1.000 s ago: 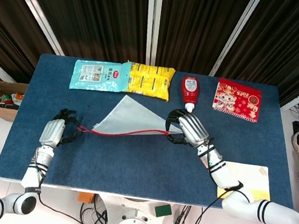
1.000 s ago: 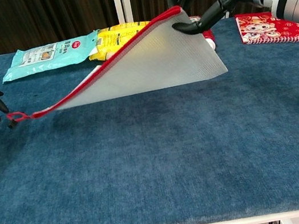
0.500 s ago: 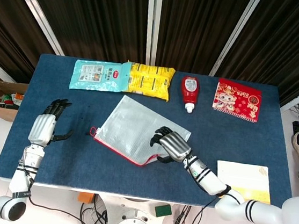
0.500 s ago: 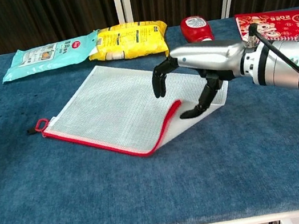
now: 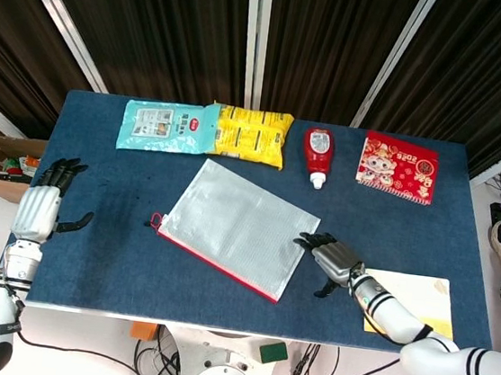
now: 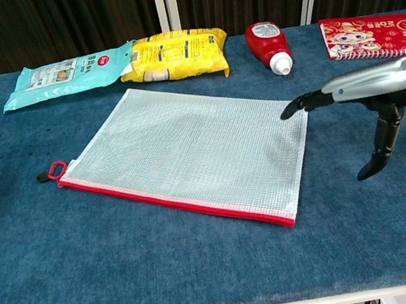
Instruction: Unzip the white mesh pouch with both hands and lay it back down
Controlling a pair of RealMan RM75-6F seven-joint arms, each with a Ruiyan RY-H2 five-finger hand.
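Note:
The white mesh pouch lies flat in the middle of the blue table, its red zipper edge along the near side and the red pull loop at its left corner. My right hand hovers just right of the pouch with fingers spread, holding nothing. My left hand is open at the table's far left edge, well away from the pouch, and shows only in the head view.
Along the back edge lie a teal packet, a yellow snack bag, a red ketchup bottle and a red booklet. A pale yellow notepad sits at the front right. A cardboard box stands off the table's left side.
The pouch went from being held up taut between both hands to lying flat on the table. My right hand released it and drew back right; my left hand moved further left.

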